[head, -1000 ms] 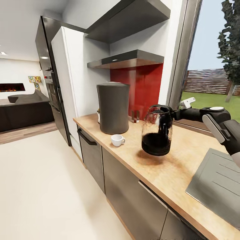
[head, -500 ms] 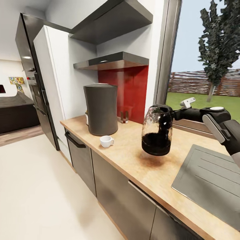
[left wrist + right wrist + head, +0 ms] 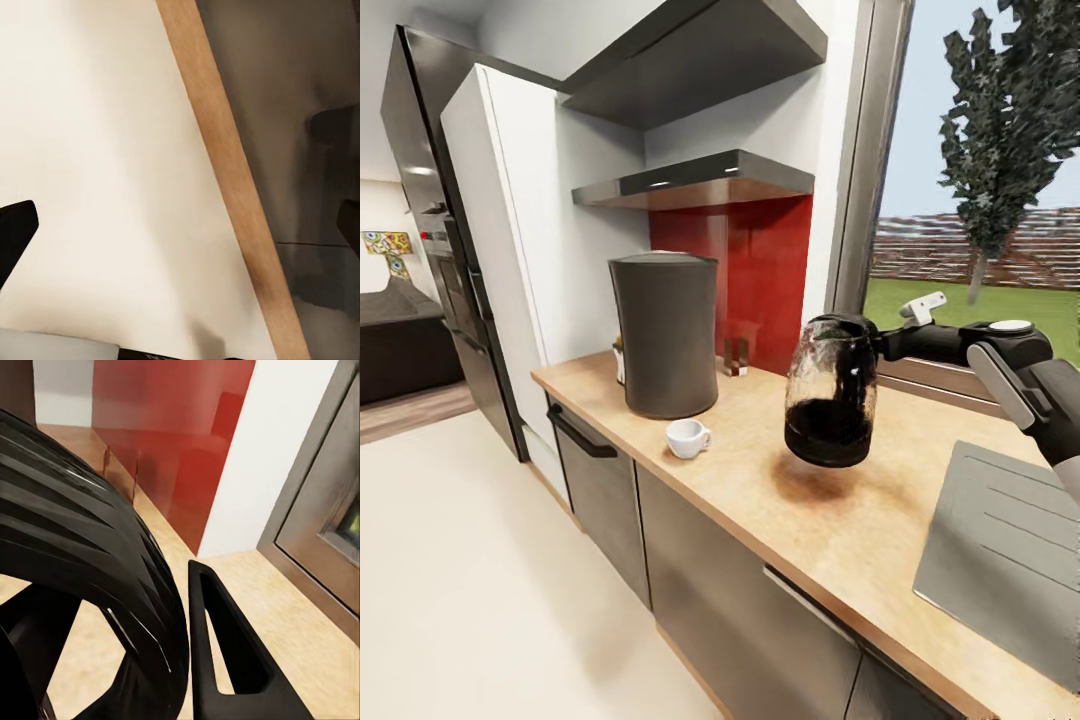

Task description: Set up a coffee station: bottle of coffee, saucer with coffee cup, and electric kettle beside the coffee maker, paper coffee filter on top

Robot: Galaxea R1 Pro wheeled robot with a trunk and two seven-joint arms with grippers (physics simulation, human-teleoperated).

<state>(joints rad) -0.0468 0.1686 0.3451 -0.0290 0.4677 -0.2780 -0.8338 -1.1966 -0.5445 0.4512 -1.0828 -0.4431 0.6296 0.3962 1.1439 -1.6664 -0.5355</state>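
Kitchen corner beside a bright window.

A wooden countertop (image 3: 840,530) runs over grey cabinets (image 3: 730,590), with a grey sink (image 3: 1010,540) set into it below the claw. Beyond the claw a red backsplash (image 3: 760,270) sits under two dark shelves (image 3: 700,180); a window (image 3: 980,200) behind it shows lawn, fence and tree. A white panel (image 3: 540,250), dark fridge (image 3: 430,200) and cream floor (image 3: 460,580) lie farther off.

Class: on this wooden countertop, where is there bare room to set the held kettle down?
Bare wood lies between the small white cup and the grey sink drainboard, below the glass electric kettle carried by the right tool. It is crowded beside the tall grey coffee maker.
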